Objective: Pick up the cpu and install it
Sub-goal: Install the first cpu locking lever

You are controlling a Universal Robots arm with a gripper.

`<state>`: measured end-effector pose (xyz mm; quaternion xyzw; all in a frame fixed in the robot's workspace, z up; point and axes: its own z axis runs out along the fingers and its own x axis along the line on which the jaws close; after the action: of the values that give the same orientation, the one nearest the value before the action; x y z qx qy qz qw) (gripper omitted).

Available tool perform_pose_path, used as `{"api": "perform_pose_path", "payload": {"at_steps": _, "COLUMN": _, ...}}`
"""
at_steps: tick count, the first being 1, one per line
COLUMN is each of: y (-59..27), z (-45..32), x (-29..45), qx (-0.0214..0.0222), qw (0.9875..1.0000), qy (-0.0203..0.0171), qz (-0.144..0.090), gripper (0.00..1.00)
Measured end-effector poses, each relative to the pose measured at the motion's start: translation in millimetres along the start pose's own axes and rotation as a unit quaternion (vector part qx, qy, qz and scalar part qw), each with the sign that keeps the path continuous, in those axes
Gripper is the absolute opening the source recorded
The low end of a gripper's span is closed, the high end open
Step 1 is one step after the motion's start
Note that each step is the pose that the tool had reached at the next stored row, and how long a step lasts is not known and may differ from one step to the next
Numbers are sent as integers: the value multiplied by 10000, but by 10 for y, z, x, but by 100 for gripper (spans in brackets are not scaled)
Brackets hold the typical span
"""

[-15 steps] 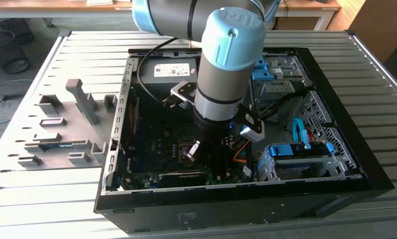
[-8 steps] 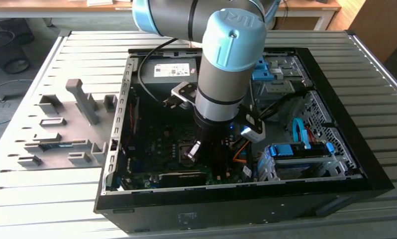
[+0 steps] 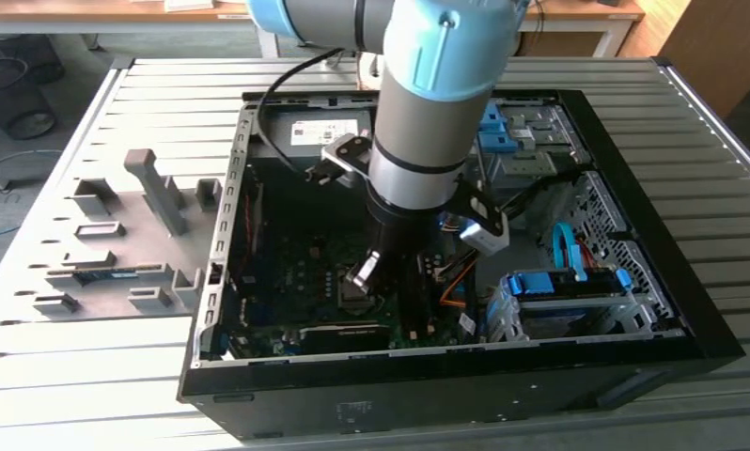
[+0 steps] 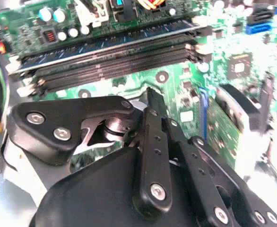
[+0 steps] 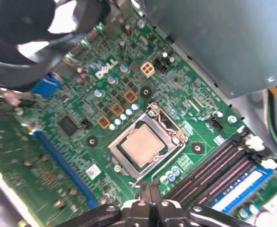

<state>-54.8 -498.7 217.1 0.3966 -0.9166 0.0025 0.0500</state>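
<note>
the arm reaches down into the open computer case (image 3: 676, 310) that lies on its side on the slatted metal table (image 3: 713, 188), with the gripper (image 3: 365, 270) low over the green motherboard (image 3: 293, 272) near the processor socket (image 3: 353, 293). in the first wrist view the cpu (image 5: 142, 144) sits flat inside the socket (image 5: 148, 142), its pale metal lid facing up and framed on all sides by the silver retention bracket (image 5: 174, 132), so it looks already seated rather than waiting to be picked up. the gripper's fingertips (image 5: 149, 188) meet edge to edge just beside the socket's corner, closed together with nothing between them, and they stand apart from the cpu, not touching it. the second wrist view shows the same black fingers (image 4: 153, 120) pressed together above the board, beside the dark memory slots (image 4: 110, 61). judged from this, the placing of the chip seems done; whether the bracket is fully latched down cannot be told, since the lever is not clear to see, and that would be what is left if anything is. to the exterior view's left a grey holder tray (image 3: 112, 254) with upright fixtures rests on the table, well apart from the gripper
</note>
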Motion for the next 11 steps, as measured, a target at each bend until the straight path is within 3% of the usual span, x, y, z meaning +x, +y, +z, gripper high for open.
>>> {"api": "perform_pose_path", "payload": {"at_steps": 3, "y": 16, "z": -53, "x": -11, "qx": 0, "qw": 10000, "qy": -1, "qz": 0, "gripper": 10}}
{"api": "perform_pose_path", "payload": {"at_steps": 7, "y": 127, "z": -54, "x": -43, "qx": 11, "qw": 10000, "qy": -9, "qz": 0, "gripper": 10}}
{"api": "perform_pose_path", "payload": {"at_steps": 9, "y": 182, "z": -50, "x": -13, "qx": 24, "qw": 10000, "qy": -29, "qz": 1, "gripper": 10}}
{"api": "perform_pose_path", "payload": {"at_steps": 11, "y": 229, "z": -43, "x": 29, "qx": 20, "qw": 10000, "qy": -76, "qz": 0, "gripper": 10}}
